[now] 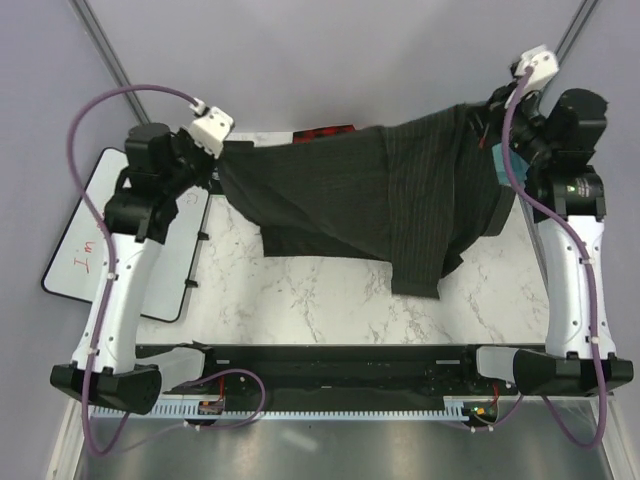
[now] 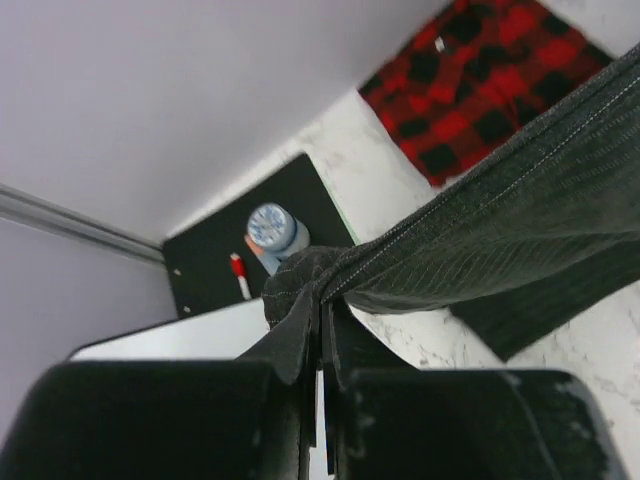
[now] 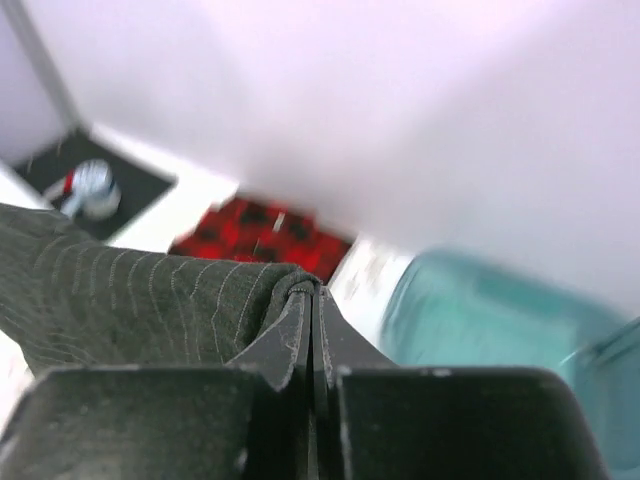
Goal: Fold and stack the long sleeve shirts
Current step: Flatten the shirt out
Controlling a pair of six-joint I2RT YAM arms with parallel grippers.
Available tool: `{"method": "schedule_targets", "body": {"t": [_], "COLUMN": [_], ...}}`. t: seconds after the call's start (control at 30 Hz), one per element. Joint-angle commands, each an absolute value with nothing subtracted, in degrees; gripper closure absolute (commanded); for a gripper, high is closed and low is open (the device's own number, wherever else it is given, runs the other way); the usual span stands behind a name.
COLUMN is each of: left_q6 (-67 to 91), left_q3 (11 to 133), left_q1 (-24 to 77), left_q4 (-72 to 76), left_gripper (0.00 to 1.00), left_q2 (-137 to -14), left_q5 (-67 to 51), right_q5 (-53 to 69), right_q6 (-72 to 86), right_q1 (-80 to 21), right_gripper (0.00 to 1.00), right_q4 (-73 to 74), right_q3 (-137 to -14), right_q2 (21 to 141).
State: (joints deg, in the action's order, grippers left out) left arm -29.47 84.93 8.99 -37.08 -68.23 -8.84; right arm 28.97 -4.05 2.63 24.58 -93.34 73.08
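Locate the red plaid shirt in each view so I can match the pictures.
Top external: red plaid shirt, a sliver at the top, behind the pinstriped shirt.
Left wrist: red plaid shirt, upper right.
Right wrist: red plaid shirt, centre, blurred.
Shared landmark: the pinstriped shirt, in all three.

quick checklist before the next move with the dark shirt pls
1. left gripper shut on pinstripe shirt: ok
2. right gripper shut on it: ok
3. shirt taut between the arms: not ok, one part hangs low over the table
4. plaid shirt lying flat at the far edge: cannot tell, mostly hidden
5. pinstripe shirt clear of the tub: cannot tell, they overlap seen from above
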Motion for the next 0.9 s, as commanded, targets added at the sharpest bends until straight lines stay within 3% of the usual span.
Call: {"method": "schedule_targets", "body": {"t": [0.0,0.43,0.7,0.87], "left_q6": [-25.1,-22.1,-20.0,-20.7], "left_q3": [97.5,108.9,131.0,133.9], "left_q1": [8.5,8.5,8.5,8.5], "left_q4": [-37.1,-37.0,-36.8,-35.9], "left_gripper": [0.98,0.98,0.98,0.98], "left_q2": [-65.7,-47.4,-54.6,-58.3], "left_q5": [-10.9,-8.8,-5.4,-6.6], "right_q5": [20.2,10.6,9.2,10.5], "right_q6": [-0.2,-3.5,-6.4,-5.7], "right_q1": [2.9,2.9,3.0,3.0], "right_gripper": [1.0,1.0,1.0,1.0], "right_q4": [16.9,11.4,7.4,1.6], "right_q3": [-104.5,-115.2,-134.4,-131.8], "right_q2": [69.0,49.4,56.3,60.1]}}
